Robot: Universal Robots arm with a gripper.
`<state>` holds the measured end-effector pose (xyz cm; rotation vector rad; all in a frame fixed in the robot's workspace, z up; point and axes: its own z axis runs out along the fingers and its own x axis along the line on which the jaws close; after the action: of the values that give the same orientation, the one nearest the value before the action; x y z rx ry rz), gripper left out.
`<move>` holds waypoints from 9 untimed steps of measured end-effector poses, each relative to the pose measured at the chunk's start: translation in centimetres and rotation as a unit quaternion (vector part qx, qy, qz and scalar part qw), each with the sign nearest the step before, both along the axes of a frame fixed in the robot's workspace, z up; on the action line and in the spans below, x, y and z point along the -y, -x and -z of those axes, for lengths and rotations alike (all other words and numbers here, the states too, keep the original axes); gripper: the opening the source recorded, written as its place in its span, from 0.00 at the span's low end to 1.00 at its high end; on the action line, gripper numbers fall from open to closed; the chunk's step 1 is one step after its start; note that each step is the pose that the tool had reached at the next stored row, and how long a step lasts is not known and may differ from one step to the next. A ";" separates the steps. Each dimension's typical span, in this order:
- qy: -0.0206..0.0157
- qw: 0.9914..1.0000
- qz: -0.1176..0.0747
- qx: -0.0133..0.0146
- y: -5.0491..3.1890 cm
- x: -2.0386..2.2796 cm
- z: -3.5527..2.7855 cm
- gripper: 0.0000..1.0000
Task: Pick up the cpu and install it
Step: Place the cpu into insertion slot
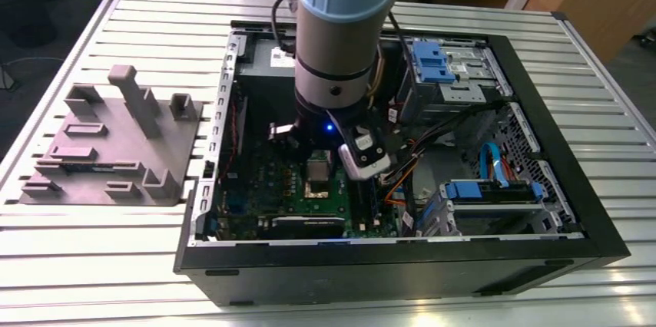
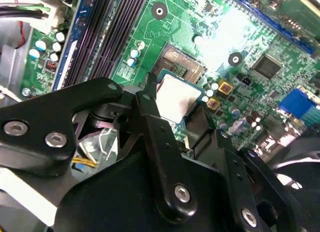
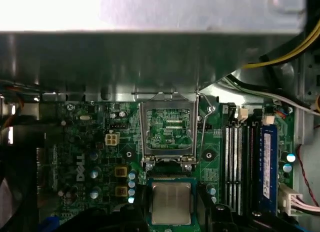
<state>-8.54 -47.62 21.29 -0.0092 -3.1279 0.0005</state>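
First wrist view, my gripper (image 3: 172, 211) pinched the flat square cpu (image 3: 171, 202), matte silvery lid, pale rim, shiny metal socket frame (image 3: 167, 108) stood open just beside.

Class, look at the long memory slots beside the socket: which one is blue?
The outermost slot, farthest from the cpu; the black slots lie between.
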 end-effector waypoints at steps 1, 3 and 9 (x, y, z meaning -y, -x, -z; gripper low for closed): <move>0.000 1.000 -0.002 0.000 -0.01 0.01 0.18 0.47; 0.000 1.000 -0.008 0.000 -0.01 0.03 0.54 0.47; 0.000 1.000 -0.011 0.000 0.00 0.30 1.25 0.47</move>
<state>-8.54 -47.91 20.04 0.0260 -3.1275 0.0007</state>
